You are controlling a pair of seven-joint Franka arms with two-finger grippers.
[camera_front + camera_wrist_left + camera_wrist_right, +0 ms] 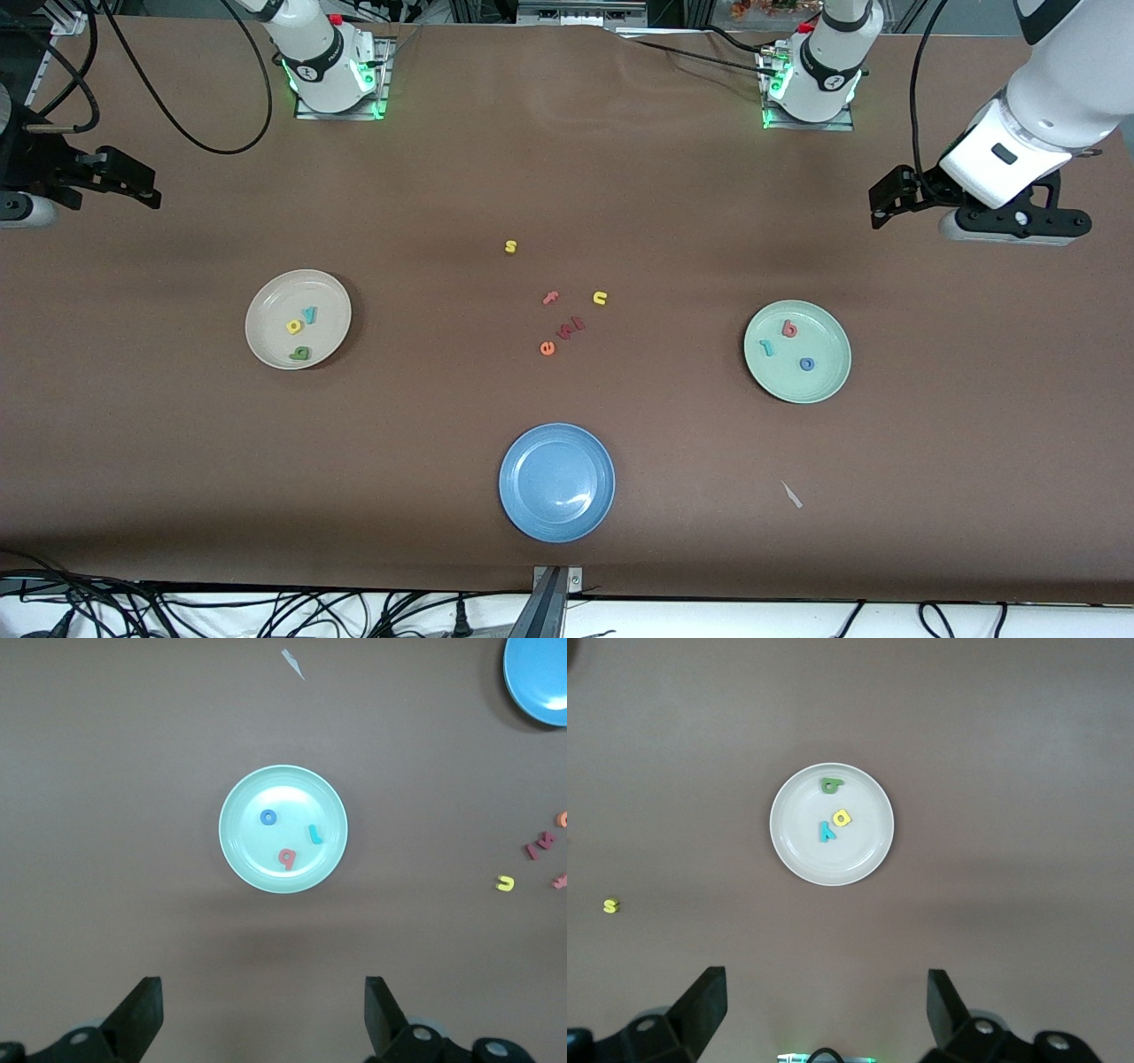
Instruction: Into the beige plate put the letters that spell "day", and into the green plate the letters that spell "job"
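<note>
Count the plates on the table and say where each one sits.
3. The beige plate lies toward the right arm's end, the green plate toward the left arm's end, and the blue plate between them, nearest the front camera.

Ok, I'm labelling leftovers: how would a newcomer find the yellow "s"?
Start from the blue plate nearest the front camera, then move to the loose letters mid-table. The yellow "s" lies alone, farthest from that camera; the yellow "n" sits among the cluster.

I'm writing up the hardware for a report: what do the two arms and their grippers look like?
Both arms are glossy white with black joint rings, on metal bases lit green, each with a small red part. Black cables loop over the table by them. The left gripper and right gripper have black, wedge-shaped fingers on black bodies; the left gripper's mount is white with a dark slot.
</note>
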